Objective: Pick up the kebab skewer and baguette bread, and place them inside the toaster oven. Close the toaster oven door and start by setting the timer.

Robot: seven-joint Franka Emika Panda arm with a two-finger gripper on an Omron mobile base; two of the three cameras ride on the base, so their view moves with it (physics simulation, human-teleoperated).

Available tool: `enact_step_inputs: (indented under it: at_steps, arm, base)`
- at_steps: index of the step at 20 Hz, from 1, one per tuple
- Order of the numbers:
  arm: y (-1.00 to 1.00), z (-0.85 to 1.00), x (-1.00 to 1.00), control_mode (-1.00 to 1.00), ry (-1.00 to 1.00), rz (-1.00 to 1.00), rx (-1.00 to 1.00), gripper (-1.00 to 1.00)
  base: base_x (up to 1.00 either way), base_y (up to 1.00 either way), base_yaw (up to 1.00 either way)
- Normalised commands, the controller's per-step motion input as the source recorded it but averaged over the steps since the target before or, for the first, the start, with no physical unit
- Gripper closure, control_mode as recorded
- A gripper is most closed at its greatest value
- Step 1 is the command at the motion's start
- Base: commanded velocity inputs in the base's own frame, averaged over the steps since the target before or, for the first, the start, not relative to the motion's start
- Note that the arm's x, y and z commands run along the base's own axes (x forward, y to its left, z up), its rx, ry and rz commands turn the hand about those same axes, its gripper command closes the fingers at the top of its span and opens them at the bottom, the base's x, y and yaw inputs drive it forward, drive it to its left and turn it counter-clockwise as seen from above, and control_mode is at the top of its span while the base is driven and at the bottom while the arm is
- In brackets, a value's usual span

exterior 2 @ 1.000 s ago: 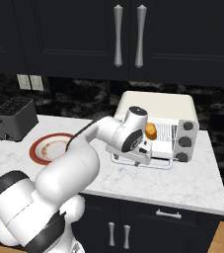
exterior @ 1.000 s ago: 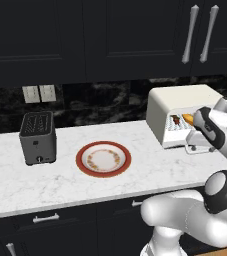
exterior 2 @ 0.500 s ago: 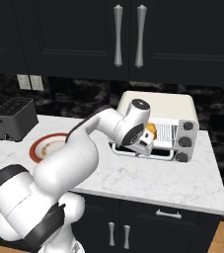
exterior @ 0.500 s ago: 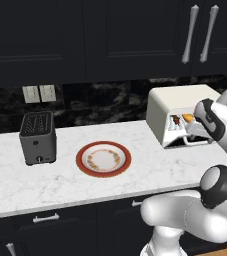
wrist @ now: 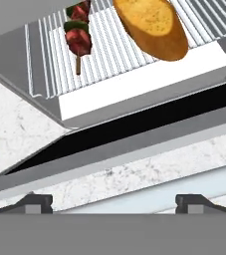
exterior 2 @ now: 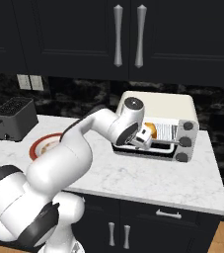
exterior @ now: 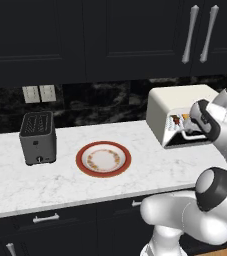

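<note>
The cream toaster oven (exterior 2: pixel 158 123) stands on the marble worktop (exterior 2: pixel 148 178), its door (wrist: pixel 134 130) partly raised, between open and shut. The gripper (exterior 2: pixel 144 139) hangs just above that door, jaws wide and empty. Inside the oven, beyond the door's long edge, the baguette bread (wrist: pixel 151 25) lies slantwise on the rack. Beside it the kebab skewer (wrist: pixel 77 37) points its stick outward toward the door.
</note>
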Motion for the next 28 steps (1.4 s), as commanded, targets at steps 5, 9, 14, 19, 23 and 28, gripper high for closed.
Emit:
enact_step_inputs:
  at_steps: [5,9,14,19,23,28]
  arm:
    - [0.13,0.0,0.51,-1.0,-0.21,-0.12,0.0,-1.0]
    - [0.02,-0.02,0.38,-1.0,-0.14,-0.11,0.01,-1.0]
    - [0.03,-0.08,0.18,-1.0,-0.15,-0.1,0.01,-1.0]
    - [0.0,-0.09,0.07,-1.0,-0.08,-0.09,0.03,-1.0]
    - [0.0,-0.17,0.19,-1.0,-0.04,-0.08,0.09,-1.0]
    - [0.0,-0.05,0.36,-1.0,-0.01,-0.07,0.16,-1.0]
  base:
    - [0.0,0.0,0.0]
    - [0.0,0.0,0.0]
    - [0.0,0.0,0.0]
    - [0.0,0.0,0.0]
    - [0.0,0.0,0.0]
    - [0.0,0.0,0.0]
